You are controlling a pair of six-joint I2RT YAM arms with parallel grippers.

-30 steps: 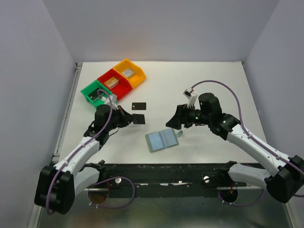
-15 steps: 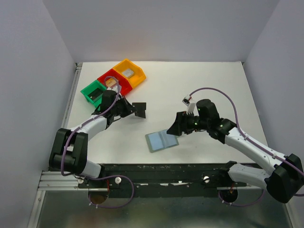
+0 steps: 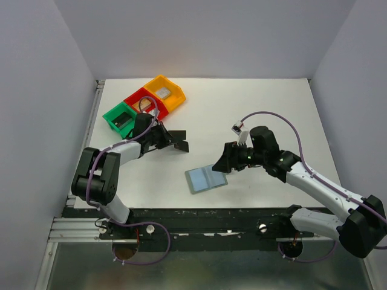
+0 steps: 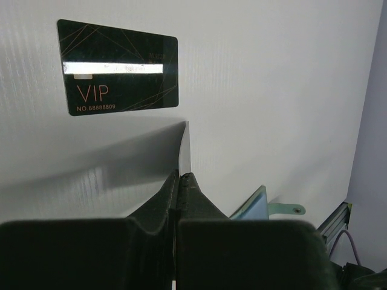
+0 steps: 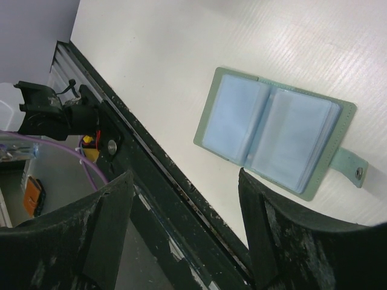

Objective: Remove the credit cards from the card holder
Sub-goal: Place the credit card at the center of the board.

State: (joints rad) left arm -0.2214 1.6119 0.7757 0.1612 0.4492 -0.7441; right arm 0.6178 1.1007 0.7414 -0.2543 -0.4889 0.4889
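Observation:
The card holder (image 3: 206,178) lies open on the white table, its pale blue sleeves up and its green tab (image 5: 355,171) to one side. A black VIP credit card (image 4: 118,66) lies flat on the table. My left gripper (image 3: 172,142) is shut on a second black credit card (image 4: 184,145), which shows edge-on just past the fingertips, close to the flat one. My right gripper (image 3: 221,164) hangs open over the holder's (image 5: 275,139) right edge, nothing between its fingers (image 5: 266,229). No other cards show.
Green (image 3: 123,118), red (image 3: 145,103) and yellow (image 3: 164,92) bins with black, tan and grey blocks stand in a row at the back left, just behind the left arm. The black front rail (image 3: 205,214) runs along the near table edge, close under the holder.
My left gripper carried its black card away from me, up beside the flat black card. My right gripper sank a little over the holder's right edge, then held still.

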